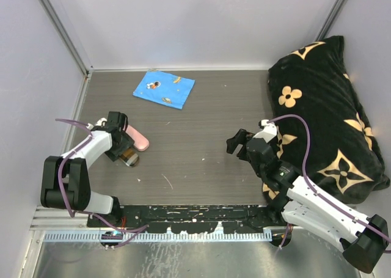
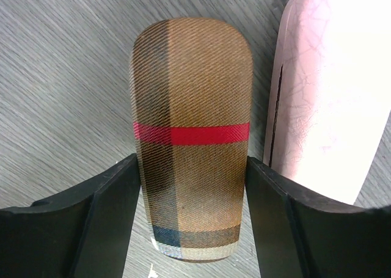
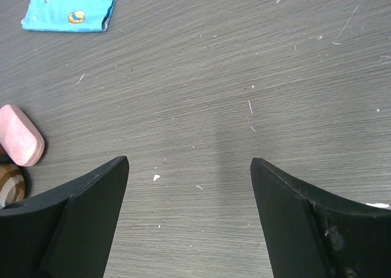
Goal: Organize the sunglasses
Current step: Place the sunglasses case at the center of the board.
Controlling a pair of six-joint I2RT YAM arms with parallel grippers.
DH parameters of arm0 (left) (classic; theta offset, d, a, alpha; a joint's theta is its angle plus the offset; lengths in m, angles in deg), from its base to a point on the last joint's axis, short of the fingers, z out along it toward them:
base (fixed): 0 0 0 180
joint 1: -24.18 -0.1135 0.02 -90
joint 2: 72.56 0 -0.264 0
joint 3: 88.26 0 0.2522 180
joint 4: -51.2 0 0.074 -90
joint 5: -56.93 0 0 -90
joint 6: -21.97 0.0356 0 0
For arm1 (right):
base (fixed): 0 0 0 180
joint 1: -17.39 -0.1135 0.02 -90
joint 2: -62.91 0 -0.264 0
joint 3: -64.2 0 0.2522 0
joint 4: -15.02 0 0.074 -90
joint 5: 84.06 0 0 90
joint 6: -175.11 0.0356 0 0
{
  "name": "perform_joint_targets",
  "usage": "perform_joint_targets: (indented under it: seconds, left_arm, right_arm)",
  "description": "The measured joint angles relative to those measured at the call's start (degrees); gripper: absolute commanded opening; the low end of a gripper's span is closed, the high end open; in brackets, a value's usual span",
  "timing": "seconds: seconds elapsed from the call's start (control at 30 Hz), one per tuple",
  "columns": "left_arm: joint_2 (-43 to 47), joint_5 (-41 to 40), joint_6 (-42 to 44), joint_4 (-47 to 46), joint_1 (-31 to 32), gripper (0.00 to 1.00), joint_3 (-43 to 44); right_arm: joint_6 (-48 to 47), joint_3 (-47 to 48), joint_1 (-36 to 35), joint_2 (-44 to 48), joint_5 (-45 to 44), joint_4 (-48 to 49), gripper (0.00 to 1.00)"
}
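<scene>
— What did the left gripper (image 2: 192, 168) have?
— It was letting go of the plaid case (image 2: 190, 95), one finger (image 2: 110, 217) against each long side. The case lay on the table (image 3: 244, 64), with the pink case (image 2: 324, 88) just beside it on the right.
— And the right gripper (image 3: 189, 168)?
— Its jaws stood wide with nothing between them, over bare table to the left of the pillow (image 1: 324, 107).
— Where were the sunglasses?
— I could not tell; no view showed them. Both cases were shut.
— Anything else?
— A blue cloth (image 1: 164, 88) lay flat towards the back, well apart from both cases.
</scene>
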Motion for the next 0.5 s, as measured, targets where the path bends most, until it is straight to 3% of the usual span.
perform_joint_targets:
  seconds: [0.2,0.5]
  left_arm:
    - [2.8,0.33,0.17,0.26,-0.02,0.99,-0.02]
    - [18.36,5.18,4.35,3.82,-0.24,0.98,2.19]
  right_arm:
    - [-1.66,2.05,0.0,0.52,-0.57,-1.49,0.98]
    - [-9.03,5.92,0.0,1.09,-4.61,-2.1,1.0]
